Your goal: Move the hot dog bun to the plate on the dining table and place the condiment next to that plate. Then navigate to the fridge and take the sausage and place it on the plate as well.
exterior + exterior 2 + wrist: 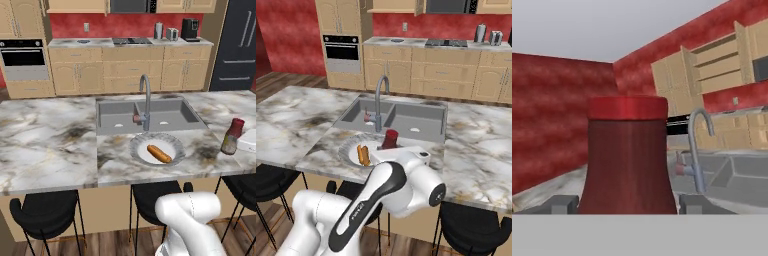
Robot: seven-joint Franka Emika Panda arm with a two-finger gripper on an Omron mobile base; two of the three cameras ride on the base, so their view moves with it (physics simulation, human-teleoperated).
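The orange-brown hot dog bun (159,153) (363,155) lies on the round white plate (136,150) (346,148) at the front of the marble dining table (45,140). Right of the plate, the dark-red condiment (231,136) (390,139) stands slightly tilted at the table top. My gripper (628,204) is shut on the condiment (628,155), with a fingertip on each side of its lower body. In the left base view the white hand (248,142) reaches in from the right edge. The black fridge (237,45) stands at the far right. The sausage is out of view.
A grey sink (120,117) with an arched steel tap (146,100) lies just behind the plate. Black stools (45,215) line the table's near side. A wall counter (130,42) with hob, kettle and toaster runs along the back, with an oven (24,59) at its left.
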